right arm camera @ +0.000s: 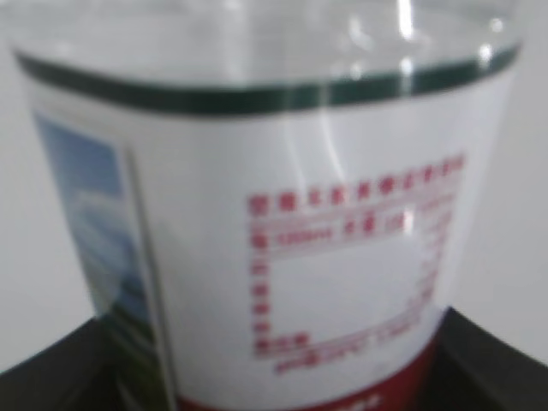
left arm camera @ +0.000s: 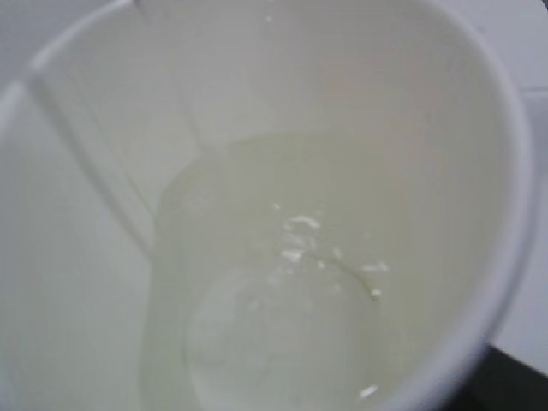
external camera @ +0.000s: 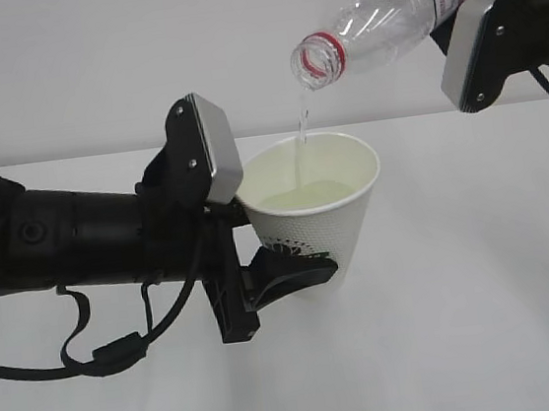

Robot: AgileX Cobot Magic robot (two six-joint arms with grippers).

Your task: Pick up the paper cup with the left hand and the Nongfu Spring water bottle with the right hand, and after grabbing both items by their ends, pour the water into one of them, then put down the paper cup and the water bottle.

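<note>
Pouring is under way above a white tabletop (external camera: 488,340) that lies bare all around the work, so open room is left on every side for setting things down. The left hand (external camera: 285,276) reaches in from the left, and its fingers are closed around the lower wall of the paper cup (external camera: 309,231), which is held upright and clear of the tabletop; only the cup's cream inside is shown in the left wrist view. The right hand (external camera: 452,22) comes in at the upper right corner, partly cut off by the edge of the picture, and its fingers are clamped on the labelled end of the Nongfu Spring water bottle (external camera: 381,10), tipped with its capless mouth down and to the left, just above the cup's far rim. The water (external camera: 300,128) falls as a thin stream and gathers in a pale pool well below the rim.

For the step to be done well, the tilt should be kept gentle and the stream aimed toward the middle of the cup, where it lands now. The cup should be kept level.
</note>
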